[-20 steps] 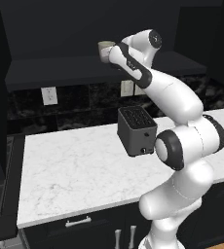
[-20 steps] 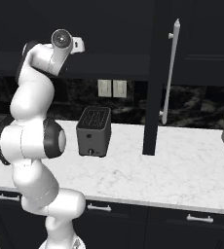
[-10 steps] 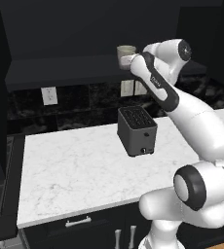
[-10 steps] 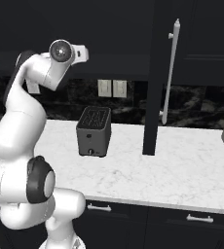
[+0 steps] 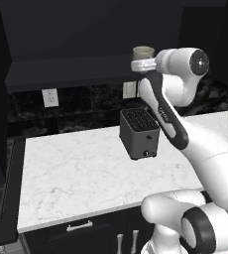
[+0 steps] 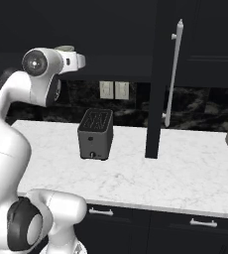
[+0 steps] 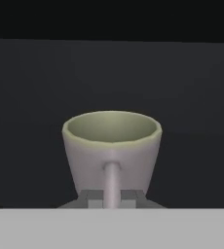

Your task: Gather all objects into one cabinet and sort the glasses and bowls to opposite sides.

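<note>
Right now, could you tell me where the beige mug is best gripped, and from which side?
By its handle, from the handle side, level. The beige mug is upright, and its thin vertical handle sticks out toward the end effector, which is already shut on it; the flared wall looks too wide.

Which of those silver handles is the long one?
The silver bar handle running up the tall black cabinet door; the silver pulls below the white marble counter are all short.

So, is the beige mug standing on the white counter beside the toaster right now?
No, the beige mug is up in the air, held by its handle at the end of the arm, well above the toaster and the counter.
</note>
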Robot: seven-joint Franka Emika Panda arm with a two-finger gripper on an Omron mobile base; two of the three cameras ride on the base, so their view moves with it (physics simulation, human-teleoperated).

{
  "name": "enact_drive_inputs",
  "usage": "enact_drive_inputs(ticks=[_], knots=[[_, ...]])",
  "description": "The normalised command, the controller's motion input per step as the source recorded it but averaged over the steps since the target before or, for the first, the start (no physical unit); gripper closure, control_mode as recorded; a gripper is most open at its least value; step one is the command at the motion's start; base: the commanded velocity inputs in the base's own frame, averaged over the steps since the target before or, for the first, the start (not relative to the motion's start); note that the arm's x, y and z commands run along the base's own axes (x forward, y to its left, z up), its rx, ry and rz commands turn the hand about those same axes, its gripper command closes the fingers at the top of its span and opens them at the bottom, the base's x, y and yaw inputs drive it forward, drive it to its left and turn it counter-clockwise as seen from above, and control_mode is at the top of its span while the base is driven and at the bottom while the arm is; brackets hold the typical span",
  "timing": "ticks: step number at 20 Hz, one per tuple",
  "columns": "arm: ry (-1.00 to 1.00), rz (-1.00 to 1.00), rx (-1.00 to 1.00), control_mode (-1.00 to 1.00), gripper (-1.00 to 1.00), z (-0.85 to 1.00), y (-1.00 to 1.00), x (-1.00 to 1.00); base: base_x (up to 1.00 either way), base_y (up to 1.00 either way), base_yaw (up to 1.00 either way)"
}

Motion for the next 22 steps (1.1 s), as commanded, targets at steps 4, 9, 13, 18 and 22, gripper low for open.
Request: enact_drive_inputs(ticks=[4,9,13,18,22], knots=[[0.00,-0.19,0.00,-1.00,1.00,0.30,-0.02,-0.69,0.00,0.00,0.00],[0.01,-0.05,0.00,-1.00,1.00,0.24,-0.07,-0.83,0.00,0.00,0.00],[0.05,0.00,0.00,-1.00,1.00,0.06,-0.10,-1.00,0.00,0.00,0.00],[0.13,0.00,0.01,-1.00,1.00,0.00,-0.11,-0.83,0.00,0.00,0.00],[0.14,0.00,0.00,-1.00,1.00,-0.15,-0.04,-0.73,0.00,0.00,0.00]])
